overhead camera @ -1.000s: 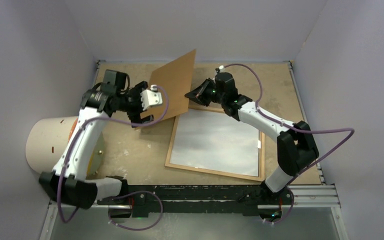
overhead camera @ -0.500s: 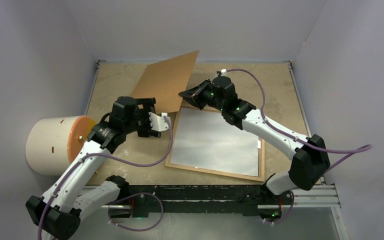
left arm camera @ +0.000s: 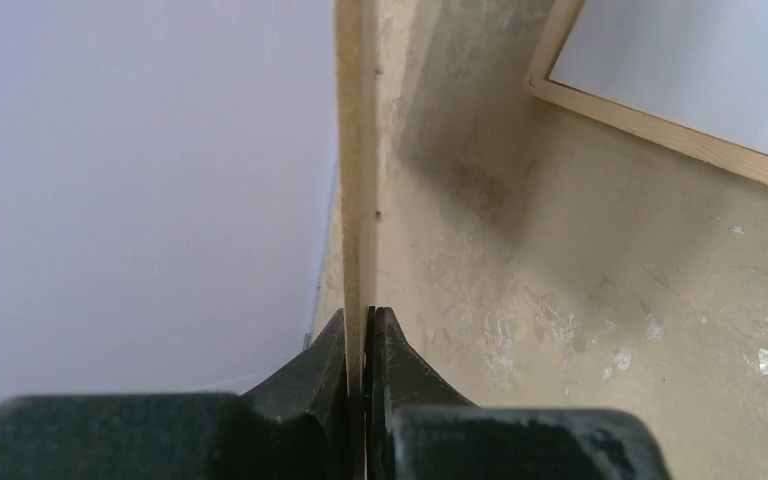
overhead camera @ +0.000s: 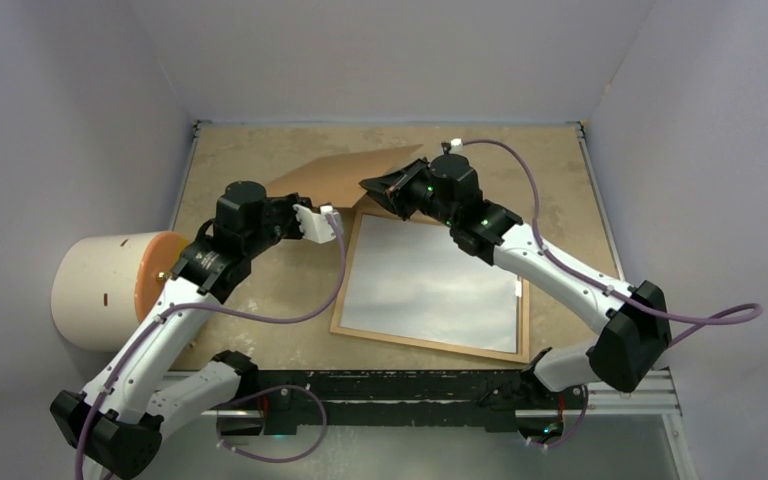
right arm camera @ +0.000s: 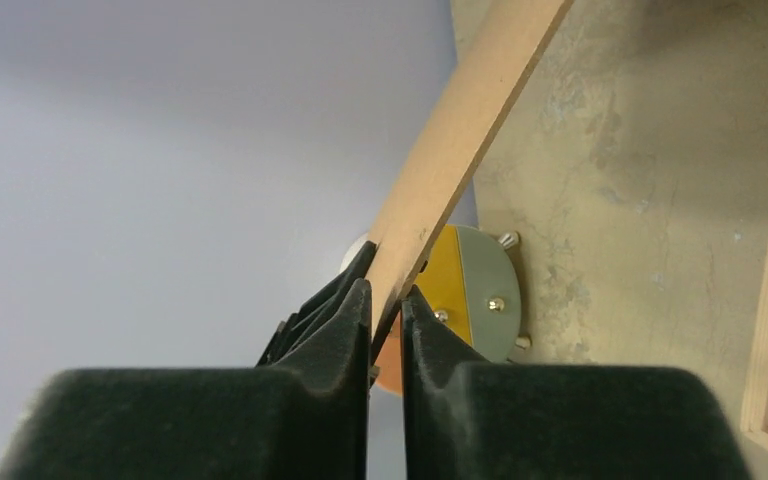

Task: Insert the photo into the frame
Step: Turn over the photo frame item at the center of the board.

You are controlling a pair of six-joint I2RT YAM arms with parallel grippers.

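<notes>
The light-wood frame [overhead camera: 430,343] lies flat on the table, and its pane [overhead camera: 430,280] shows pale grey. The photo cannot be made out in any view. A brown backing board [overhead camera: 340,172] hangs tilted low above the table, just behind the frame's far left corner. My left gripper [overhead camera: 328,213] is shut on the board's near left edge; in the left wrist view the jaws [left arm camera: 367,315] pinch the thin edge [left arm camera: 357,150]. My right gripper [overhead camera: 375,187] holds the right corner, and the board [right arm camera: 460,120] sits between its narrowly parted tips [right arm camera: 385,290].
A cream cylinder with an orange face [overhead camera: 100,290] stands at the table's left edge; its yellow and grey disc [right arm camera: 470,290] shows behind the board. Grey walls close in the back and sides. The frame's rail [left arm camera: 660,130] lies to the right of the left gripper.
The board has tipped from nearly upright to a low tilt. My left gripper swung in and closed on its left edge. The right arm rose, its jaws easing a little.
</notes>
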